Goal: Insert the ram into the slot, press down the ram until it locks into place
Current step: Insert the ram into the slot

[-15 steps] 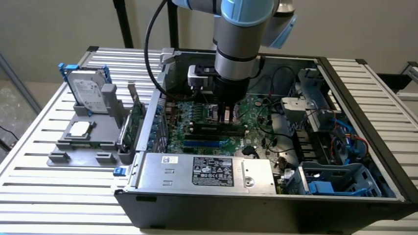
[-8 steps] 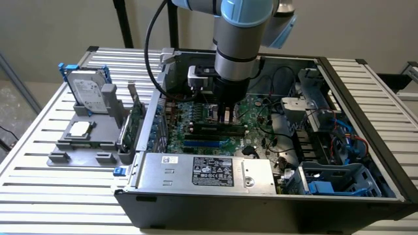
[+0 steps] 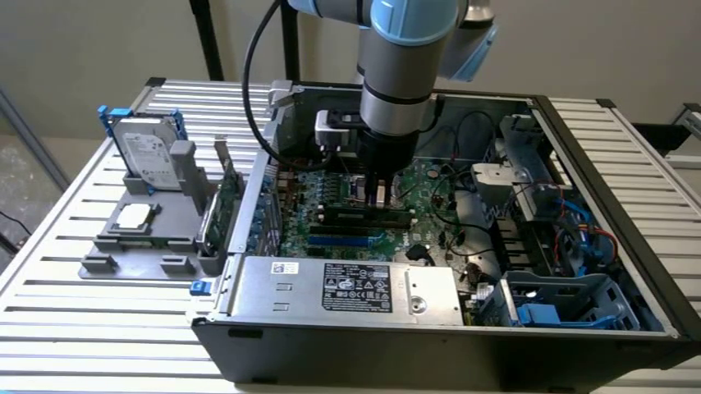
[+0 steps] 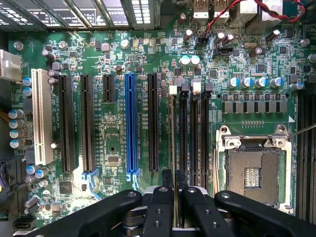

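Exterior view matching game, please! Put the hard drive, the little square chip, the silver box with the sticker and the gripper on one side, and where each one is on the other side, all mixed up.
Things
1. hard drive
2. square chip
3. silver box
4. gripper

Places
A. inside the case, against the wall nearest the camera
B. over the motherboard, shut on the ram
C. lying flat on the grey holder
D. standing on end in the grey holder

Pairs: 1-D, 2-C, 3-A, 4-B.
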`<state>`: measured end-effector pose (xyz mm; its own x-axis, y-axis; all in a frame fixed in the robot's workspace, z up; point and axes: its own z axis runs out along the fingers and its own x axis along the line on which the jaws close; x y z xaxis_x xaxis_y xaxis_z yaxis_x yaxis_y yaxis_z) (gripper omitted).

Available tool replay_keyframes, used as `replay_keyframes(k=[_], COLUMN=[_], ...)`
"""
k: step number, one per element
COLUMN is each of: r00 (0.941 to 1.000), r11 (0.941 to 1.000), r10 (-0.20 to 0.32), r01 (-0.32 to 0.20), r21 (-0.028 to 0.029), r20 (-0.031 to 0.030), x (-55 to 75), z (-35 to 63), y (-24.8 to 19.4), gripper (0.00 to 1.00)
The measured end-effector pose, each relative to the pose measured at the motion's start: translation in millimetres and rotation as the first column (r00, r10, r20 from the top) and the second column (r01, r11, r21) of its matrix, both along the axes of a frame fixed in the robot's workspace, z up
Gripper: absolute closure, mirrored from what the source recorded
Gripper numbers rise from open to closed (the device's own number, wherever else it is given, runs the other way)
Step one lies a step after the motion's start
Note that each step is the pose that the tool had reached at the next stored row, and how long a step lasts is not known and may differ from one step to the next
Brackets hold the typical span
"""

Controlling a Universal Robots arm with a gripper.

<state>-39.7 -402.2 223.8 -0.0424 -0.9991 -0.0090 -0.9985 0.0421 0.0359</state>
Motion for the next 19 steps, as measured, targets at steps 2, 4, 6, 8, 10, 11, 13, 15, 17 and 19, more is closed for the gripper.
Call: replay_keyframes(k=[2,4,6,8,10,11,13,15,17,19], r00=[1.0,1.0,1.0,1.0,1.0,1.0,1.0,1.0,0.9999,0.9999], r11=[1.0,1.0,1.0,1.0,1.0,1.0,1.0,1.0,0.9999,0.9999], r10=[0.0,0.0,0.0,0.0,-0.002,-0.003,-0.005,-0.008,-0.012,-0.017], r01=[0.0,0.0,0.0,0.0,0.002,0.003,0.005,0.008,0.012,0.017], r21=[0.0,-0.0002,0.0,0.0002,0.0002,-0.0001,-0.0002,-0.0002,0.0,-0.0001], r20=[0.0,0.0,0.0,0.0001,0.0001,-0.0001,-0.0004,-0.0009,-0.0012,-0.0013], x=[0.2,0.3,0.4,0.4,0.3,0.3,0.3,0.3,0.3,0.3], z=[0.0,0.3,0.7,0.9,1.0,1.1,1.2,1.3,1.2,1.2], y=[0.2,0.4,0.6,0.7,0.8,0.8,0.9,1.0,1.3,1.6], gripper=[0.86,0.86,0.86,0.86,0.86,0.86,0.86,0.86,0.86,0.86])
